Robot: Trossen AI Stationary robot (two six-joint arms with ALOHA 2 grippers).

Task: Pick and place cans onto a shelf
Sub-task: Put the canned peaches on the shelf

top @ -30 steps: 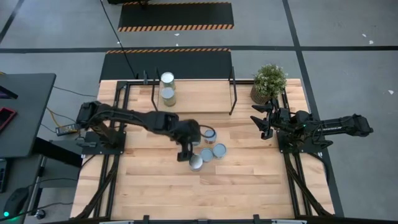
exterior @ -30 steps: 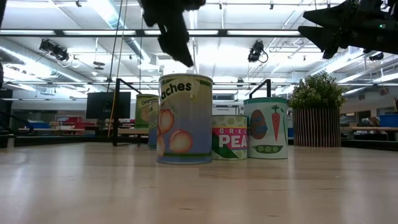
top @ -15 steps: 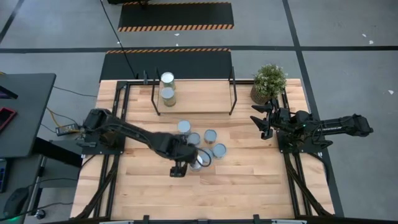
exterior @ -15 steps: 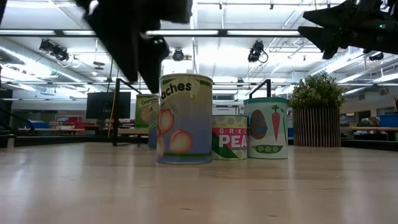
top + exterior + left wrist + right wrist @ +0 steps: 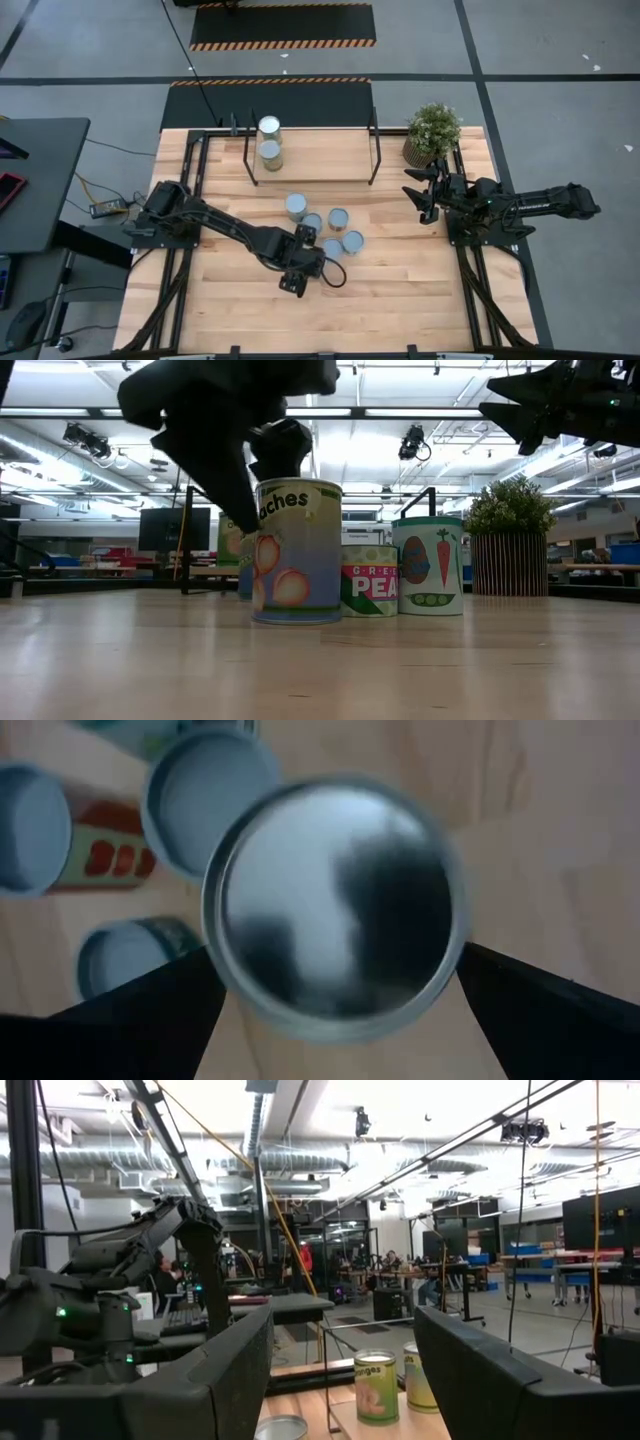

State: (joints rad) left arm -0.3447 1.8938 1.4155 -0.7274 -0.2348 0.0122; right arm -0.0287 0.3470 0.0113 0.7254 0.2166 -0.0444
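A peaches can (image 5: 297, 550) stands upright on the table; its silvery top fills the left wrist view (image 5: 335, 905). My left gripper (image 5: 303, 270) is open above it and hides it in the high view. One finger (image 5: 150, 1010) stands on each side of its upper wall. Several more cans (image 5: 338, 217) stand just beyond it, among them a peas can (image 5: 368, 580) and a vegetable can (image 5: 428, 565). Two cans (image 5: 270, 140) stand on the shelf (image 5: 320, 165) at the far side. My right gripper (image 5: 422, 195) is open and empty at the table's right side, held high. My left gripper comes at the peaches can from above, pointing down. Its fingers (image 5: 232, 490) reach below the rim (image 5: 215, 955) on either side. I cannot tell whether they touch the can, which stands upright on the table.
A potted plant (image 5: 432, 130) stands at the far right corner. The shelf's black posts (image 5: 376, 150) rise at its ends. Bare wood lies between the can cluster and the near edge (image 5: 330, 320). A desk (image 5: 30, 180) stands left of the table.
My left gripper has gone from above the can cluster toward the table's near edge, then down over the peaches can, which it now covers in the high view. The cans have kept still.
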